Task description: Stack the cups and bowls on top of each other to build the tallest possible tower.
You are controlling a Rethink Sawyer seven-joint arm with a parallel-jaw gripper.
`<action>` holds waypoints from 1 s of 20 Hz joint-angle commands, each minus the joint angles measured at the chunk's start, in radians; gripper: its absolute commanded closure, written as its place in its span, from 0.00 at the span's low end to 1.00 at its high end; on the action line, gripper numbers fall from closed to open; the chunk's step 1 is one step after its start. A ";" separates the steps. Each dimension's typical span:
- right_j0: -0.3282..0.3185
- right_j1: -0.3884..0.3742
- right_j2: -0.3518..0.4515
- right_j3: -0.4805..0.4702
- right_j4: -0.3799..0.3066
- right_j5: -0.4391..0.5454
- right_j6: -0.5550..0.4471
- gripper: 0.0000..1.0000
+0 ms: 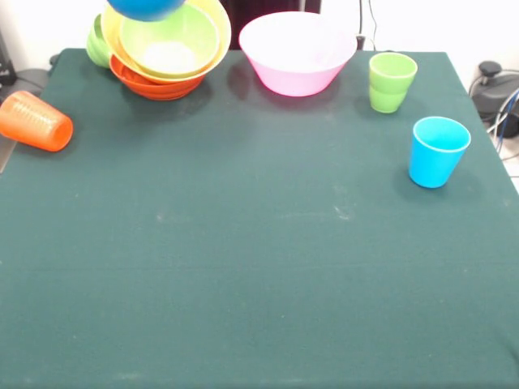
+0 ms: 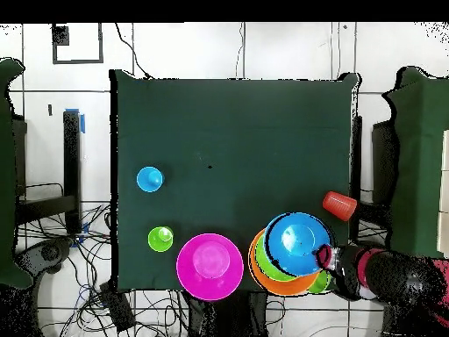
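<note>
A pile of bowls stands at the table's far left corner in the front view: a red-orange bowl (image 1: 154,87) underneath, a large orange-yellow bowl (image 1: 212,32) in it, and a lime green bowl (image 1: 170,40) inside that. A blue bowl (image 1: 146,6) hangs above the pile at the top edge. In the overhead view my gripper (image 2: 326,258) grips the rim of the blue bowl (image 2: 296,239) over the pile (image 2: 263,263). A small green bowl (image 1: 97,42) sits behind the pile. The large pink bowl (image 1: 296,53), lime green cup (image 1: 391,81) and light blue cup (image 1: 438,151) stand upright and apart. The orange cup (image 1: 36,121) lies on its side. The small dark blue bowl is out of view.
The red and black arm (image 2: 390,279) reaches in from the table's side next to the orange cup (image 2: 339,205). Cables and equipment (image 1: 491,89) lie beyond the table's right edge in the front view.
</note>
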 commanded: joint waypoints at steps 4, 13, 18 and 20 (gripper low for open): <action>-0.109 -0.106 0.244 0.210 -0.057 -0.109 -0.285 1.00; -0.165 -0.139 0.326 0.291 -0.075 -0.182 -0.189 1.00; -0.127 -0.109 0.268 0.294 -0.129 -0.221 -0.155 1.00; -0.063 -0.126 0.191 0.265 -0.164 -0.178 -0.115 1.00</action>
